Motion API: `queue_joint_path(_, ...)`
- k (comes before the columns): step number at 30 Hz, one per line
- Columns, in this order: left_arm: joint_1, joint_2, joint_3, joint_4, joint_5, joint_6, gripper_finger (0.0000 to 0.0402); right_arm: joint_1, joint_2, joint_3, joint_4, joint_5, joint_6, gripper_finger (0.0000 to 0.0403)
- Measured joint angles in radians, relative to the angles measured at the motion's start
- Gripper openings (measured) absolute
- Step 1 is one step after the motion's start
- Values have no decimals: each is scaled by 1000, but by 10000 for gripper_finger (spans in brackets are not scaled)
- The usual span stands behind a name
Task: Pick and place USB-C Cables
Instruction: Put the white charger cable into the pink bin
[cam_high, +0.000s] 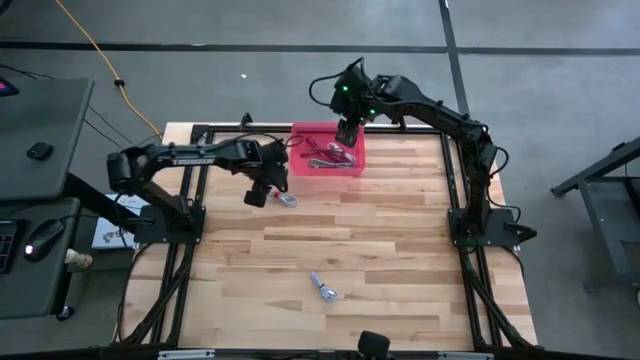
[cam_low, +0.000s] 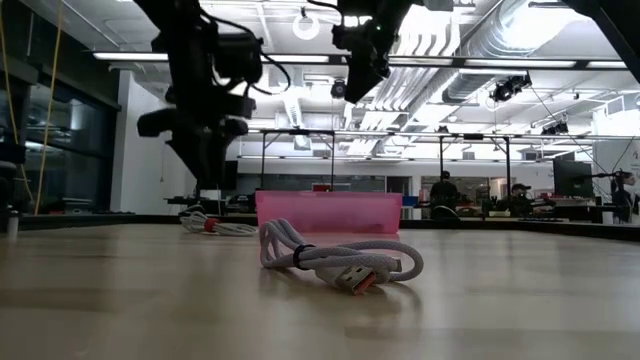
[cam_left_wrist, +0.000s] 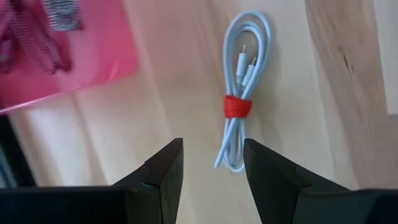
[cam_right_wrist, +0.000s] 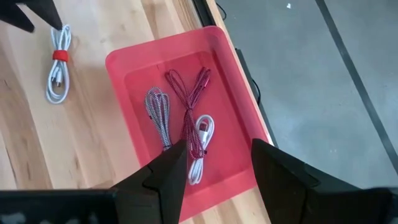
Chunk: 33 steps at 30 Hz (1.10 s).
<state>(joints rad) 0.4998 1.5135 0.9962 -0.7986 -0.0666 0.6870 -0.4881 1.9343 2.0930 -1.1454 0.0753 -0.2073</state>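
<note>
While three cables already lie in the pink tray (cam_right_wrist: 127, 68), namely a dark red cable (cam_right_wrist: 189, 106), a grey braided cable (cam_right_wrist: 158, 115) and a white cable (cam_right_wrist: 200, 146), two more are left out on the wooden surface (cam_high: 400, 260). The left gripper (cam_left_wrist: 211, 165) is held over a pale cable tied with a red band (cam_left_wrist: 239, 102), which lies just beside the tray; its fingers (cam_left_wrist: 165, 171) are spread apart with nothing between them, and the lower end of the coil is seen in the gap. This is judged to be the approach for a pick. A straight descent is called for next, so that the fingers straddle the bundle near the red band before they are closed. The right gripper (cam_right_wrist: 214, 162) is parked above the tray, its fingers parted and empty; it is judged to be waiting, though room over the tray may be needed when the next cable is carried in. The last cable (cam_high: 322, 288) rests well apart from the tray, nearer the front edge of the surface, and is left for a later pick.
</note>
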Motion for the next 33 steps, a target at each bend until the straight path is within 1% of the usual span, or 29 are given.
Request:
queue_joint_path(8,-37,112,0,38,4,31,149,0,0,0,0,0,-2,170)
queue_joint_path(27,-50,252,1,109,-20,49,148,0,0,0,1,0,0,170)
queue_joint_path(30,-50,273,5,106,-20,47,134,0,0,0,1,0,0,170)
queue_joint_path(33,-51,282,6,101,-18,41,104,0,0,0,1,0,0,170)
